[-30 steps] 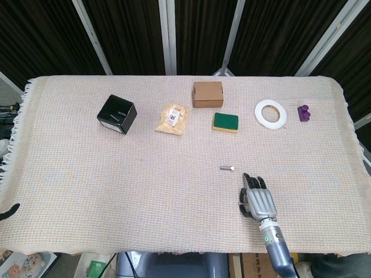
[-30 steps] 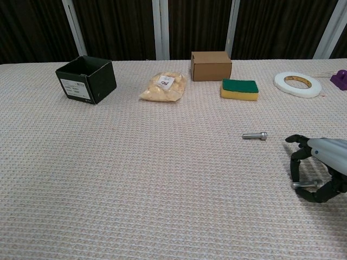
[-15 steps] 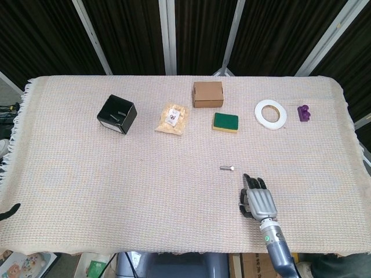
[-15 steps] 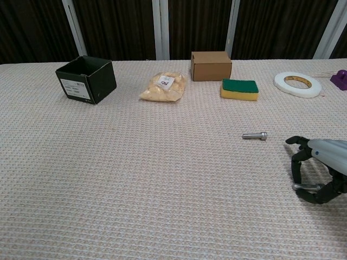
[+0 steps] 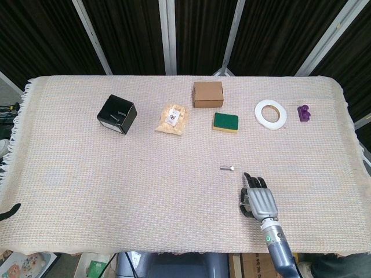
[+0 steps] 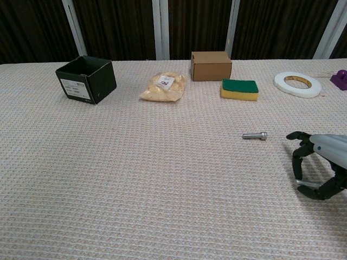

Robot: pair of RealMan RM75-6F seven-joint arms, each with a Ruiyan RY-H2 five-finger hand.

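My right hand (image 5: 258, 200) (image 6: 318, 165) hovers just above the cloth near the front right of the table, index finger bent towards the thumb, the others stretched out ahead. In the chest view a small silver bolt-like piece (image 6: 307, 184) lies pinched between its thumb and index finger. A loose silver bolt (image 5: 227, 168) (image 6: 255, 136) lies on the cloth a short way ahead and left of that hand, apart from it. At the far left edge of the head view a dark sliver (image 5: 8, 211) may be part of my left hand; its pose is hidden.
Along the back of the table (image 5: 174, 191) stand a black open box (image 5: 117, 114), a bag of yellowish pieces (image 5: 173, 119), a brown carton (image 5: 208, 94), a green-and-yellow sponge (image 5: 225, 122), a white tape roll (image 5: 271, 113) and a purple block (image 5: 304, 112).
My right hand has lifted very slightly, the silver piece staying at its thumb. Nothing else has moved.
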